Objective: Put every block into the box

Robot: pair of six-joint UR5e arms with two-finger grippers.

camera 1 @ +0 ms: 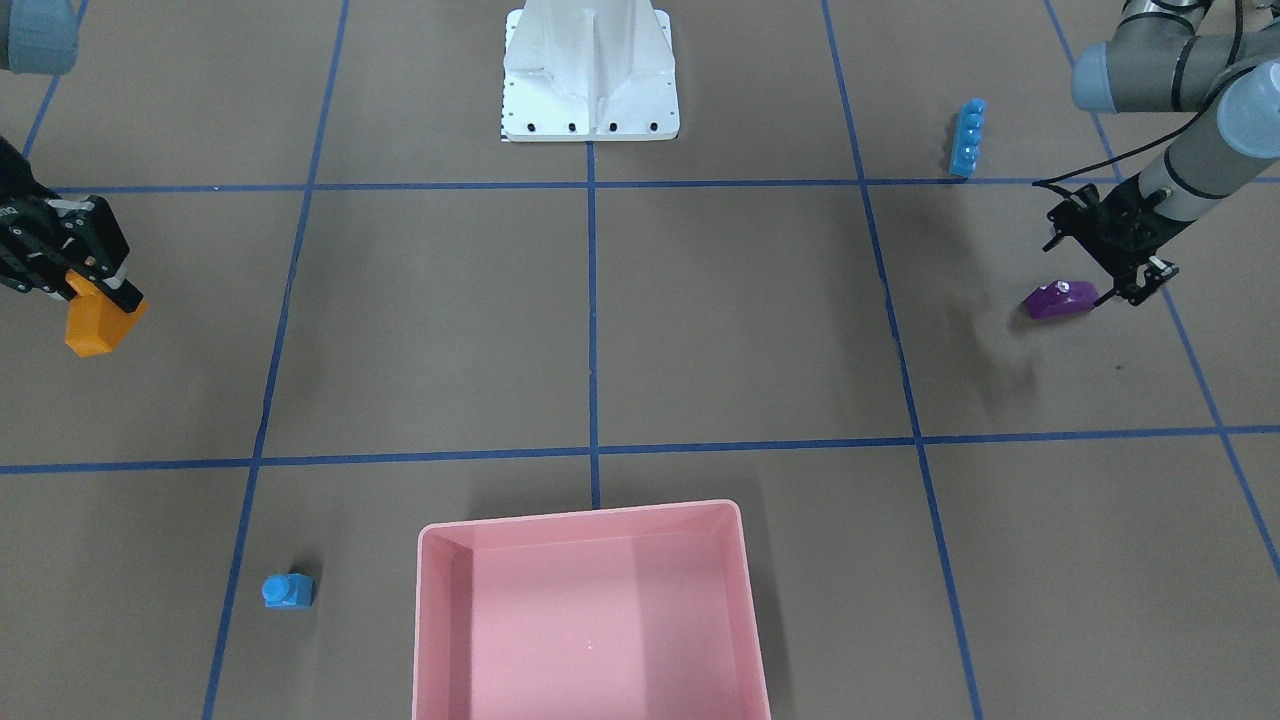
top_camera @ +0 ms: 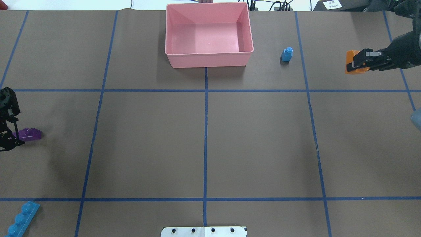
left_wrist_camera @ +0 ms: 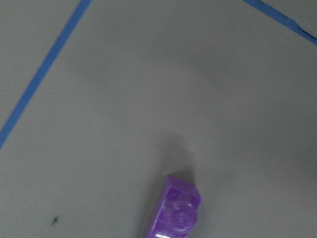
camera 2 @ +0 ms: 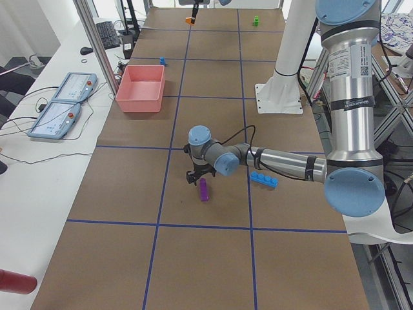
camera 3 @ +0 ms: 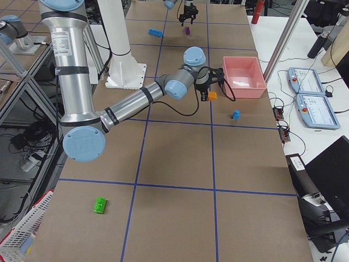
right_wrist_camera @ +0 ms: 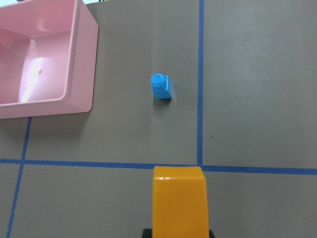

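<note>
My right gripper (camera 1: 103, 291) (top_camera: 358, 61) is shut on the orange wedge block (camera 1: 93, 327) (right_wrist_camera: 179, 201) and holds it above the table. The small blue block (top_camera: 287, 54) (right_wrist_camera: 161, 87) stands between it and the pink box (top_camera: 207, 61) (camera 1: 580, 514), which holds nothing. My left gripper (camera 1: 1102, 263) (top_camera: 12, 131) hangs open just beside and above the purple block (camera 1: 1059, 298) (left_wrist_camera: 177, 213), apart from it. Nearer the robot on that side lies the long blue block (camera 1: 967, 138) (top_camera: 22, 218). The green block (camera 3: 100, 205) sits far out on my right side.
The white base plate (camera 1: 590, 80) (top_camera: 204, 231) stands at the robot's edge, mid-table. Blue tape lines grid the brown surface. Two tablets (camera 2: 64, 97) and cables lie on the white bench beyond the box. A white mesh basket (camera 3: 22, 232) sits off the table's corner.
</note>
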